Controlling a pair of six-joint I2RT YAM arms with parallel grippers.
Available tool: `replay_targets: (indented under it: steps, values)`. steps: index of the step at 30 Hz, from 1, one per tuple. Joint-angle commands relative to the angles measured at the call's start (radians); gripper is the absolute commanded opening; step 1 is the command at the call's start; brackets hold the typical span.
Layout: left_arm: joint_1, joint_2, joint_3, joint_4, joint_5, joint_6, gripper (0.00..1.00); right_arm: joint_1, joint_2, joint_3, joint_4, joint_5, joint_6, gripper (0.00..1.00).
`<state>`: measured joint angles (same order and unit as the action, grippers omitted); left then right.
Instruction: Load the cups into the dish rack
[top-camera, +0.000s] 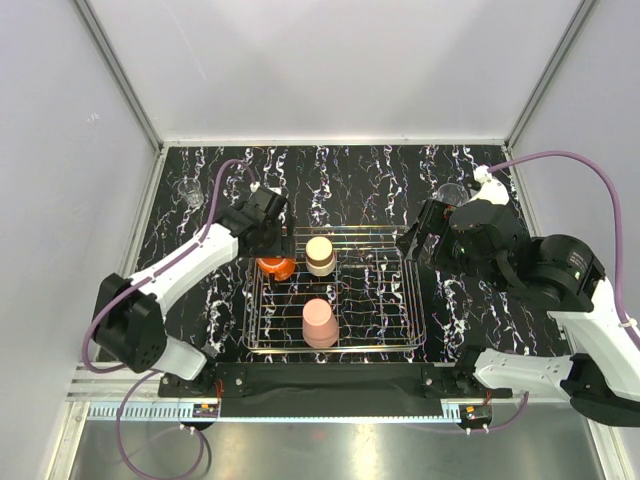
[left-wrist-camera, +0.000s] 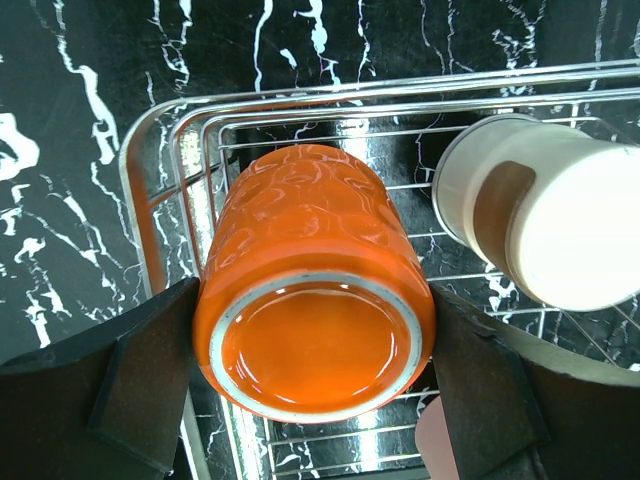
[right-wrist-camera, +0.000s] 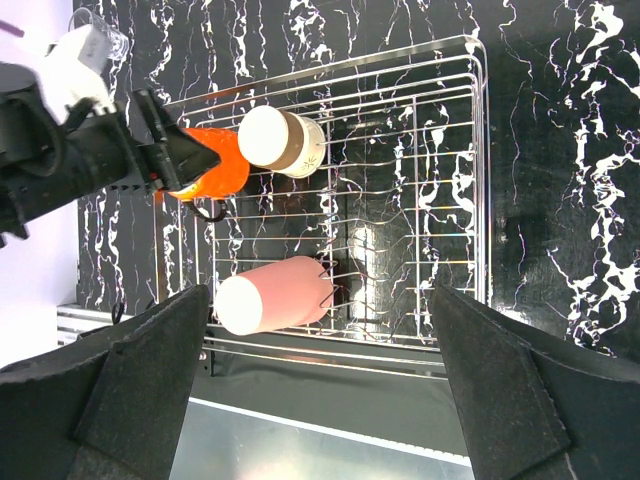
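Observation:
The orange cup (left-wrist-camera: 315, 300) stands base-up and tilted in the back-left corner of the dish rack (left-wrist-camera: 160, 150). My left gripper (left-wrist-camera: 315, 385) has a finger pressed on each side of it, shut on the cup (top-camera: 275, 267). A cream cup with a brown band (top-camera: 320, 255) rests in the rack beside it. The pale pink tumbler (top-camera: 320, 322) stands base-up near the rack's front. My right gripper (right-wrist-camera: 320, 400) hangs open and empty above the rack's right end (top-camera: 412, 245). One clear glass (top-camera: 190, 193) stands on the table at the far left, another (top-camera: 452, 192) behind the right arm.
The table top (top-camera: 360, 170) is black marble with white veins, walled by pale panels. The rack's right half (right-wrist-camera: 430, 180) holds nothing. A metal rail (top-camera: 330, 410) runs along the near edge by both arm bases. Purple cables loop over each arm.

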<state>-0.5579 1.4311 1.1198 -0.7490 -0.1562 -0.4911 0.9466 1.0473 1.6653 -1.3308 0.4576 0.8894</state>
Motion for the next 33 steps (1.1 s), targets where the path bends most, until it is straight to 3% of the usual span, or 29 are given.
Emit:
replay_targets:
  steps: [1,22,29,33]
  values:
    - [-0.002,0.029,0.06,0.063,0.009,0.011,0.0,0.006,-0.013,-0.001,0.012,0.006,0.002,1.0]
    - [0.009,0.149,0.101,0.091,-0.014,0.042,0.0,0.006,-0.024,-0.027,0.028,0.006,0.006,1.0]
    - [0.009,0.131,0.083,0.096,-0.032,0.042,0.5,0.004,-0.02,-0.038,0.027,0.001,0.008,1.0]
    - [0.009,0.092,0.068,0.099,-0.029,0.046,0.68,0.004,-0.015,-0.038,0.031,-0.002,0.003,1.0]
